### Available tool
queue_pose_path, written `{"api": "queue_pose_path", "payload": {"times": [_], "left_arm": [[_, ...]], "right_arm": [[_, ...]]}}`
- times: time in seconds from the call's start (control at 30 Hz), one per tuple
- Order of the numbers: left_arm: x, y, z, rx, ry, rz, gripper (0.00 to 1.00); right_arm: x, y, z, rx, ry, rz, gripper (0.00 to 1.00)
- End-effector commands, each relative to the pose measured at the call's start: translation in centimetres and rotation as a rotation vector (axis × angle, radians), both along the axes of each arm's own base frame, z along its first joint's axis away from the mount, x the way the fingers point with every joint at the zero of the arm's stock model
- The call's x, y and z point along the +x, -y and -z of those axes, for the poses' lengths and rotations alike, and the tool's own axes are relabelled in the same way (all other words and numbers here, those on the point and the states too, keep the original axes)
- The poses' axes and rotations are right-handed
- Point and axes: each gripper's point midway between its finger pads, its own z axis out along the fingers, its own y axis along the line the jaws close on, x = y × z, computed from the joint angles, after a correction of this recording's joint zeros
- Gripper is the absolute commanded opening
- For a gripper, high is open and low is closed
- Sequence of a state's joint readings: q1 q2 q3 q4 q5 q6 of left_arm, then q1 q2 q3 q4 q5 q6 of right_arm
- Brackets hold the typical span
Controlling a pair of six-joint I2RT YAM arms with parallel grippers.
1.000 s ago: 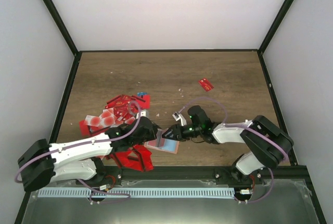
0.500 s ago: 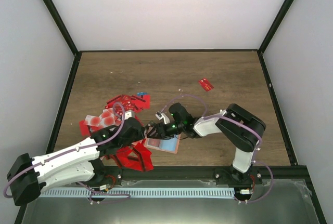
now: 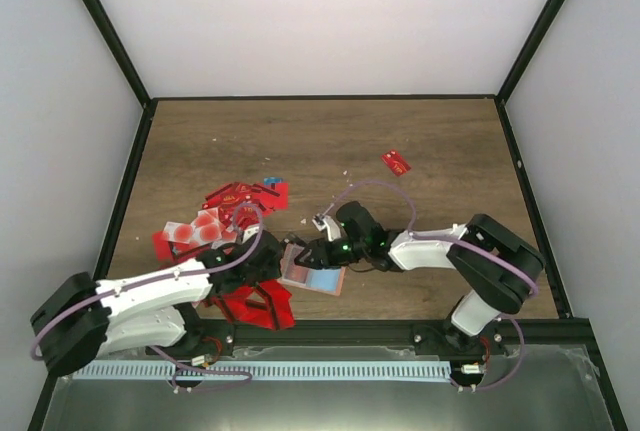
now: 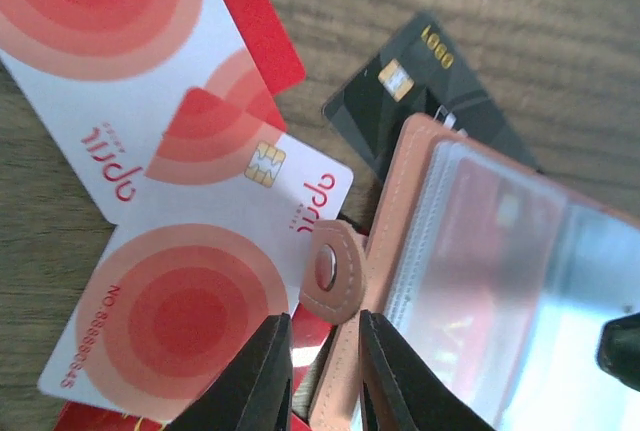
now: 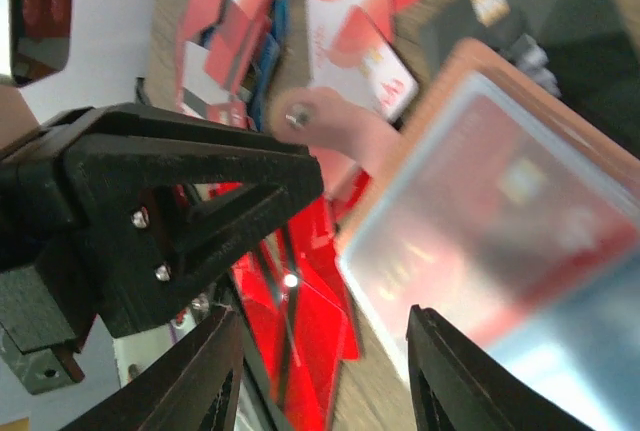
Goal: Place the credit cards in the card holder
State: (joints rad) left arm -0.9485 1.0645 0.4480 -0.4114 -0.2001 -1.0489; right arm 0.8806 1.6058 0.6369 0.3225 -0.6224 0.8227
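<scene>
Item: card holder (image 3: 322, 281), salmon-tan, lying open on the desk (image 3: 400, 121) near its front edge, light blue and pink-red inside facing up.

Surroundings: credit cards (image 3: 228, 209) heaped just left of and behind the holder. More red cards (image 3: 255, 309) lie at the front edge. A lone red card (image 3: 396, 162) sits well apart, towards the far right. A black card (image 4: 420, 91) lies partly under the holder's far corner. Pale pink-white cards (image 4: 150, 61) overlap beside the holder's snap tab (image 4: 328, 269).

Grippers: left gripper (image 4: 325, 376), jaws a narrow gap apart with the holder's left edge showing in the gap; contact cannot be told. Right gripper (image 5: 320, 381), jaws wide apart, nothing between them, poised over the holder's left edge and facing the left gripper. Both crowd that edge.

Change: the holder lies where it did a second ago. Both grippers have shifted slightly left along it, and the right arm's elbow has swung right again from half a second ago.

Obscured: from above, the holder's left edge is covered by the grippers, and cards pass out of sight under the left arm. The right wrist view is blurred. The left wrist view cuts the holder off at its right side
</scene>
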Motion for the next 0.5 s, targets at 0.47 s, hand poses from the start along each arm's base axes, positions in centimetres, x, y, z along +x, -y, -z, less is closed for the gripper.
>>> {"api": "queue_pose_path", "payload": {"times": [0.47], "left_arm": [[-1.4,5.1,4.2,-0.080,-0.157,0.134,0.17]], "right_arm": [[0.6,5.8,6.1,-0.276,0.018,0.154,0.47]]}}
